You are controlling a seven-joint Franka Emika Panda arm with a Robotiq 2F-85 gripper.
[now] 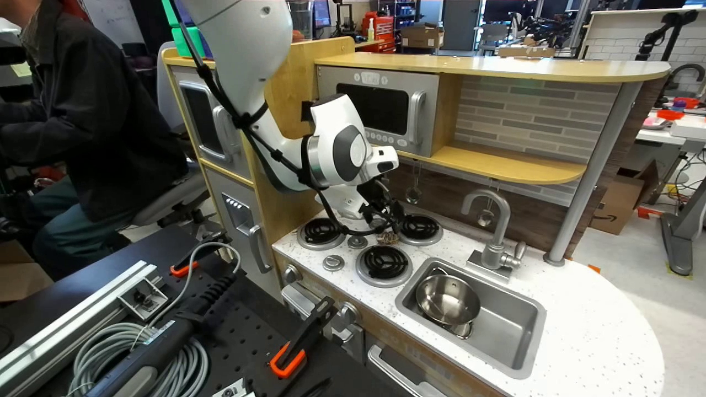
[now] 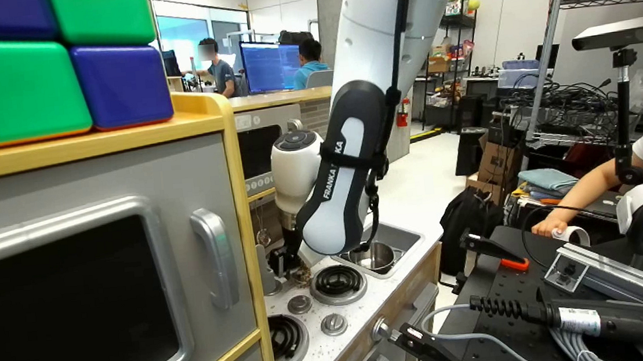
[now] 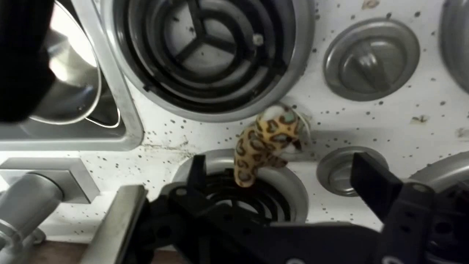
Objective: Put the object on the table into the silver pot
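Observation:
The object is a small tan toy with dark leopard spots. In the wrist view it lies across the edge of a burner, partly on the white countertop. It also shows small in both exterior views, below the gripper. My gripper is open, with its black fingers wide apart and nothing between them. The toy lies ahead of the fingertips, nearer the left finger in the wrist view. The silver pot stands upright in the grey sink; it shows partly in the wrist view.
The grey sink basin lies beside the burners, with a faucet behind it. Black burners and knobs surround the toy. A shelf with a toy microwave overhangs the back. A black table with cables stands in front.

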